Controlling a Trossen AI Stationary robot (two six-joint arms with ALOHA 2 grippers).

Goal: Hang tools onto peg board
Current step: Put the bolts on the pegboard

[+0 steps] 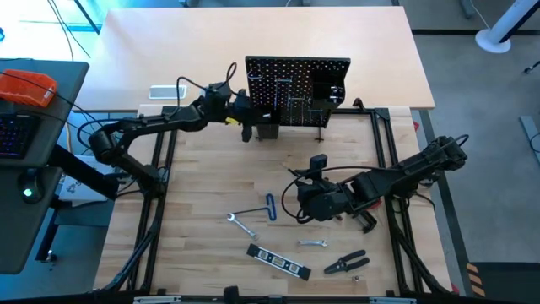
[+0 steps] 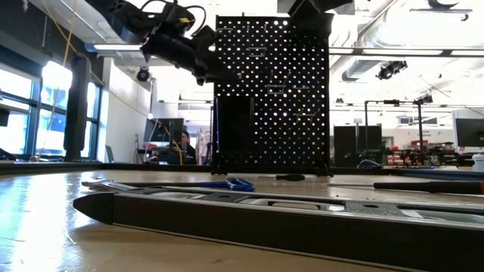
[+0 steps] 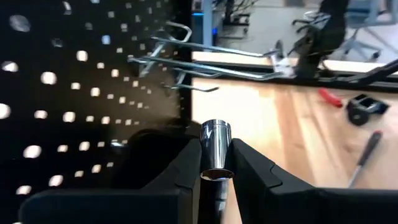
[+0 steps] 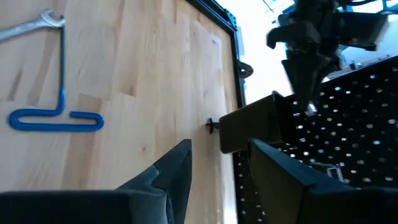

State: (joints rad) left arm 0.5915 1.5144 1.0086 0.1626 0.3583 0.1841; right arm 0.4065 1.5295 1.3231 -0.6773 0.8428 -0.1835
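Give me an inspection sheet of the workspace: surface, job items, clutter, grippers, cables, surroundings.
Surface: light wood table, dark frame rails at its sides.
Job's things: peg board upright at the far edge; blue-handled key, two wrenches, level and pliers lying flat.
Clutter: nothing seen.
Grippers: left gripper at the board's left edge, jaws shut on a shiny metal socket; right gripper over mid-table, jaws open, empty.
Cables: black leads loop along both arms.
Surroundings: second table behind, desk with orange object at left.
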